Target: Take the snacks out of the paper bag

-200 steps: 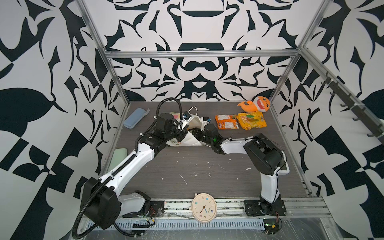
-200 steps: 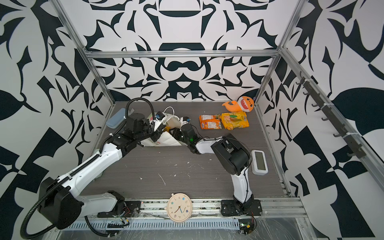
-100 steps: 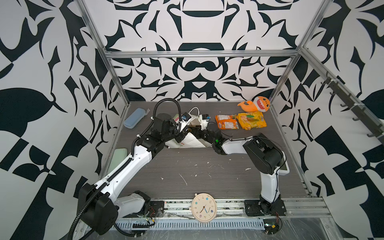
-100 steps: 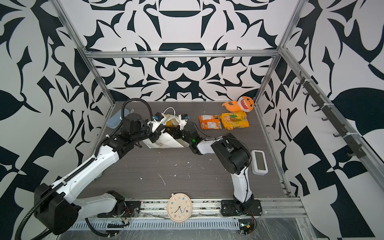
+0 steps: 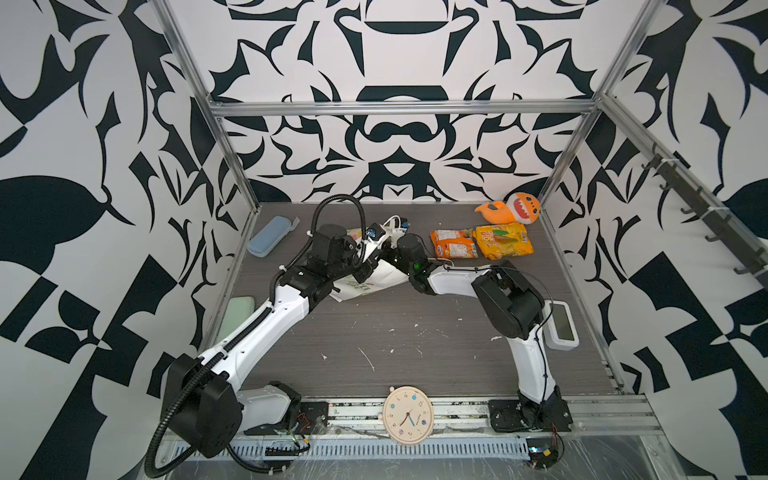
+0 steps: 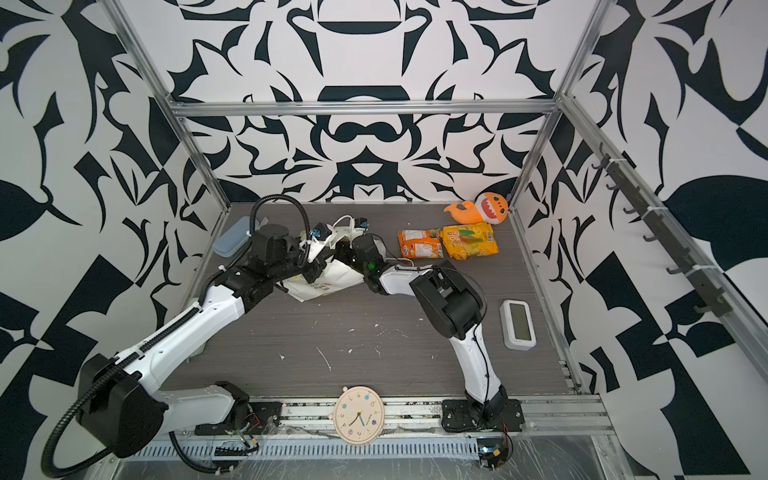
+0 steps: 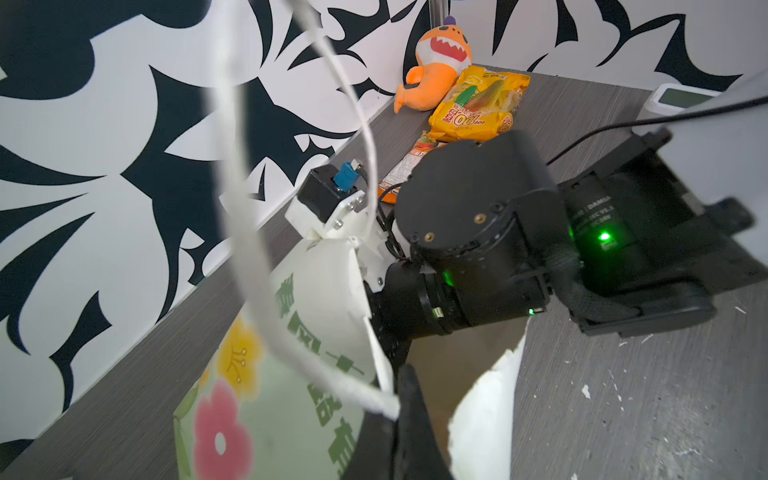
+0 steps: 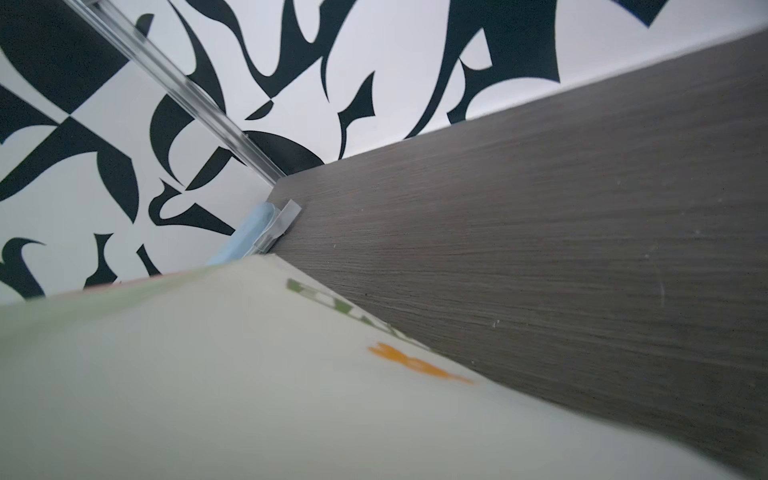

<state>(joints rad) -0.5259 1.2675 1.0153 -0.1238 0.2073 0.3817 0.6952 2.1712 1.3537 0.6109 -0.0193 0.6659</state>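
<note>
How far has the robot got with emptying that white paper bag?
Done: an orange packet and a yellow packet lie on the table near the plush shark. In hand: the left gripper pinches the rim of the paper bag while the right arm reaches inside. Left: whatever remains in the bag; its contents are hidden.

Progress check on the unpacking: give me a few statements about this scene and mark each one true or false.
1. An orange packet and a yellow packet lie on the table, outside the paper bag. True.
2. The plush shark is inside the paper bag. False: it sits in the far right corner.
3. The left gripper is shut on the paper bag's top edge. True.
4. The light-blue case lies beside the yellow packet. False: it lies at the table's far left edge.
</note>
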